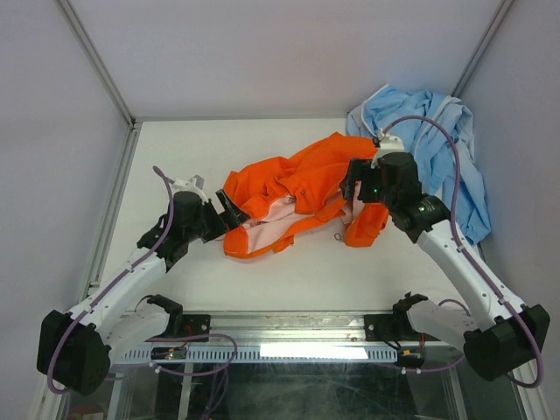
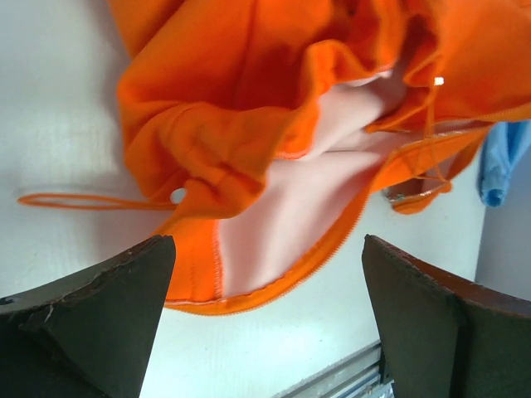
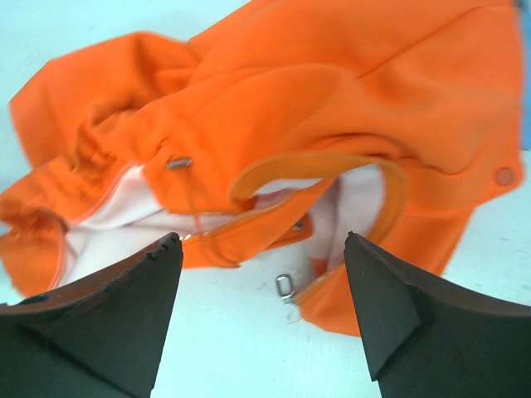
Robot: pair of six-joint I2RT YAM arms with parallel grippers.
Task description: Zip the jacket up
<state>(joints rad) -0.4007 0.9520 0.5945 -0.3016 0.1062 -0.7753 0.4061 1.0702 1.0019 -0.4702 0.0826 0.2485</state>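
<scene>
Across the middle of the white desk the orange jacket lies crumpled and unzipped, its pale lining turned up along the near side. A light blue garment is heaped in the far right corner, touching the jacket's far right end.

At the jacket's left end, the left jaws stand spread wide and hold nothing. In the left wrist view the fabric sits just ahead of the two dark fingertips, with the lining and a run of zipper teeth framed between them. An orange drawstring trails from an eyelet onto the bare desk.

Over the jacket's right part, the right jaws are also spread, with nothing pinched. From the right wrist view, the fingertips flank an open stretch of desk where a small metal zipper pull lies, just beside the orange hem and ahead of the jaws, not touched by them. An orange-edged opening curves above it, and a round snap shows at the right.
</scene>
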